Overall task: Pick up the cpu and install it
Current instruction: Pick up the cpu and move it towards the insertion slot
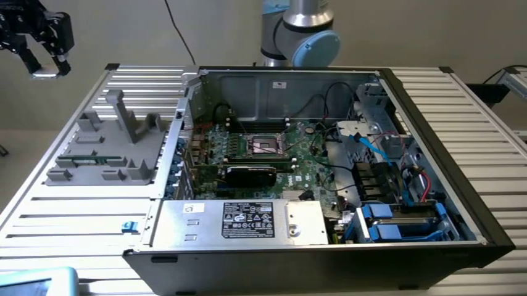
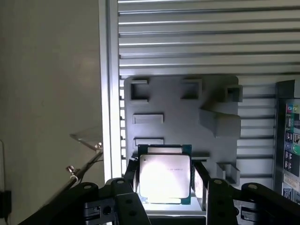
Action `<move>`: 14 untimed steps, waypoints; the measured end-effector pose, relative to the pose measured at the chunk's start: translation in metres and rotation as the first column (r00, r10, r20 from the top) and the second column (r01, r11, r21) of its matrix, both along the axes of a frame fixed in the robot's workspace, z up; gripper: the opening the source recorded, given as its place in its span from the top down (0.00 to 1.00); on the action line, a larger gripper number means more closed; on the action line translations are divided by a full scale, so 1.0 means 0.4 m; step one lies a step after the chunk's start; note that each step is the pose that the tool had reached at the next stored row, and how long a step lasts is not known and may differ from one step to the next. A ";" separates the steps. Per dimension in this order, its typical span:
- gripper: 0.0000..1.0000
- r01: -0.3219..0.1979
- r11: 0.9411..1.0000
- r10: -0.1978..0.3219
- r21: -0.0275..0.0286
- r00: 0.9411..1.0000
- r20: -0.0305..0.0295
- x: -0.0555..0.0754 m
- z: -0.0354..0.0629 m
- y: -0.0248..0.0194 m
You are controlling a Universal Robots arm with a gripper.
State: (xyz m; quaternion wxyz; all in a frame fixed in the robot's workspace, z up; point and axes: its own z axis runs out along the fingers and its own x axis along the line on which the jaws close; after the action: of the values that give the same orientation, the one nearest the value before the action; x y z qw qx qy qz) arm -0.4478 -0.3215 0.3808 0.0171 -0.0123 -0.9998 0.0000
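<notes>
gripper (image 1: 45, 65) | jaws partly open, clamped on 2 opposite edges of the cpu (image 2: 165, 176) | cpu in the air, shiny top facing wrist camera, high over table (image 1: 461, 123) corner at exterior view's far left | grey fixture (image 1: 107, 148) beneath, well apart

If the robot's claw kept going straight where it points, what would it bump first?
Probably the grey holder tray on the slatted table: the gripper, holding the cpu, points down at it. Depth is unclear, so it might meet the table's edge instead.
</notes>
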 end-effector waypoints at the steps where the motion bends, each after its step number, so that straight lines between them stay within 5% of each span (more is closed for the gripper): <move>1: 0.45 0.000 1.000 0.000 0.000 1.000 0.000 0.005 0.001 0.000; 14: 0.45 0.000 1.000 0.000 0.000 1.000 -0.002 0.037 0.003 0.000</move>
State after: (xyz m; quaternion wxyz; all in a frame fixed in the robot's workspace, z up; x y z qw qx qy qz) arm -0.4331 -0.3215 0.3819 0.0182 -0.0123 -0.9998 0.0000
